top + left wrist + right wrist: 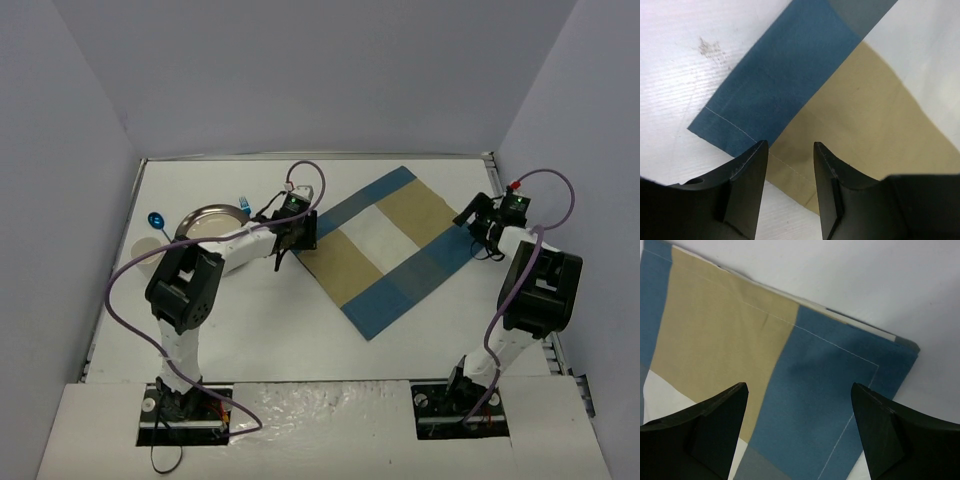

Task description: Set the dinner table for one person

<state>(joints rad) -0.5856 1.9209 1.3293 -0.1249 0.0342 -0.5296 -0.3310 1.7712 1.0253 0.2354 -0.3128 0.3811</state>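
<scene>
The white dinner table point(260, 320) carries a blue-and-tan checked placemat point(390, 250), spread flat and turned diagonally. My left gripper point(284, 256) hovers over the mat's left corner. In the left wrist view its jaws point(790, 145) stand apart with nothing between them, above the hem where the placemat point(840, 100) meets bare table. My right gripper point(478, 232) is over the mat's right corner. It is wide open point(799, 386) and empty, with the placemat's blue border point(815, 390) below it.
A round metal plate point(208, 220) lies at the left behind the left arm, with a blue spoon point(155, 220) beside it and a small blue item point(243, 200) at its far side. Lavender walls enclose the table. A faint stain point(710, 47) marks the tabletop.
</scene>
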